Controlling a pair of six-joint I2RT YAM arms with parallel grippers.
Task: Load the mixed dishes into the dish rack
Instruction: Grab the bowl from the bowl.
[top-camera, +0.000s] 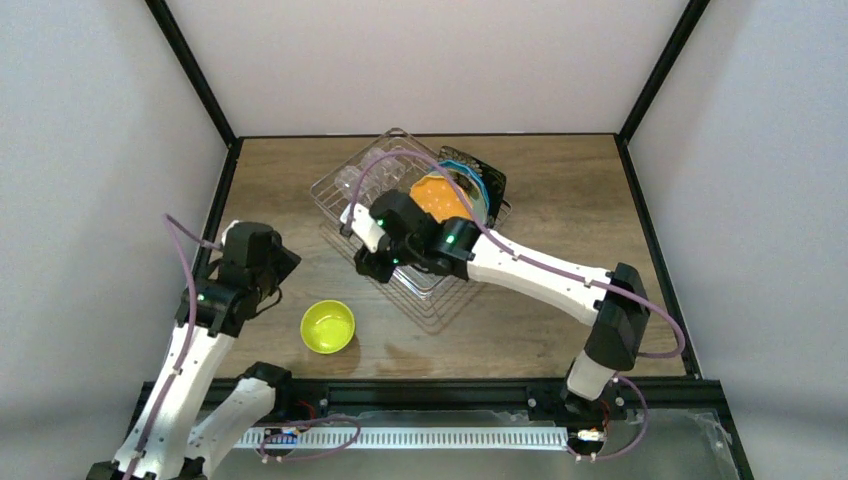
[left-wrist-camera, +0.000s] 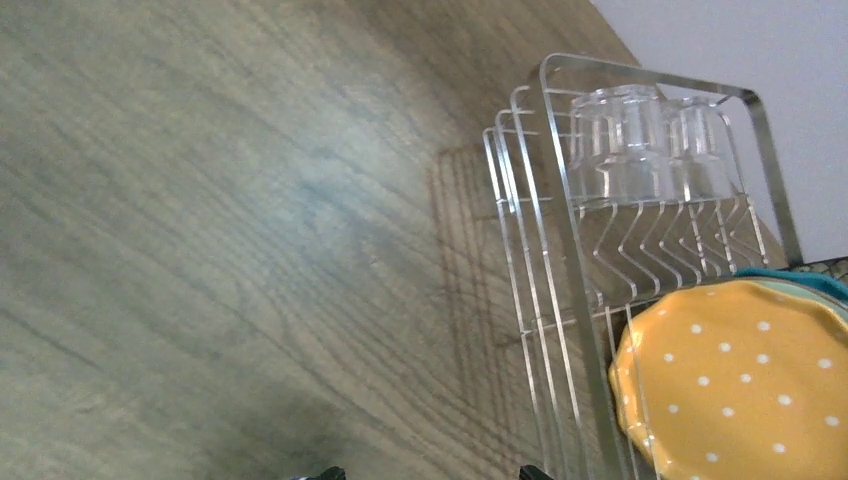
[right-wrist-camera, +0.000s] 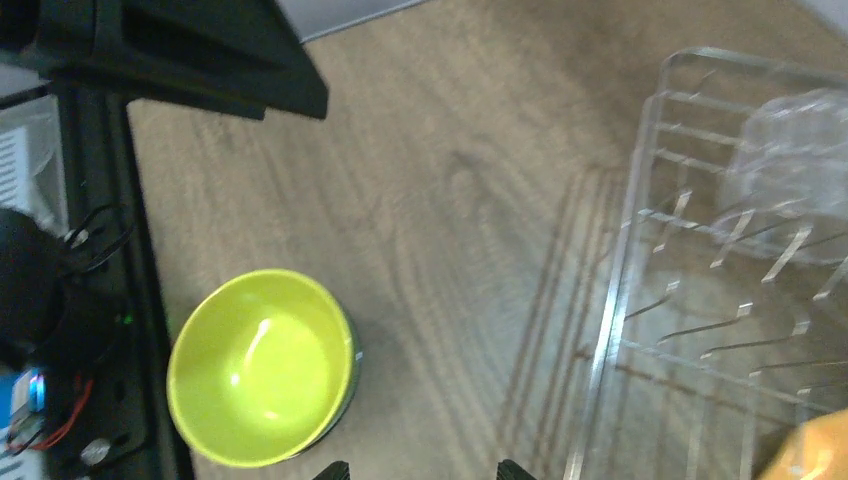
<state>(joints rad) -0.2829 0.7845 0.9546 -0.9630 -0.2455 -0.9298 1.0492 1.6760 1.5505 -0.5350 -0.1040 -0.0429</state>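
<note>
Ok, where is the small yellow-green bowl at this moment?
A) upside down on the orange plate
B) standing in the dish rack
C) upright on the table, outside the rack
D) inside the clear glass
C: the small yellow-green bowl sits open side up on the wooden table, clear of the dish rack.

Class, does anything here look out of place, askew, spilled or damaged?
The bowl sits alone on the table, outside the rack, which holds the orange plate and glass. The rack lies askew to the table's edges. Nothing looks spilled or broken.
</note>
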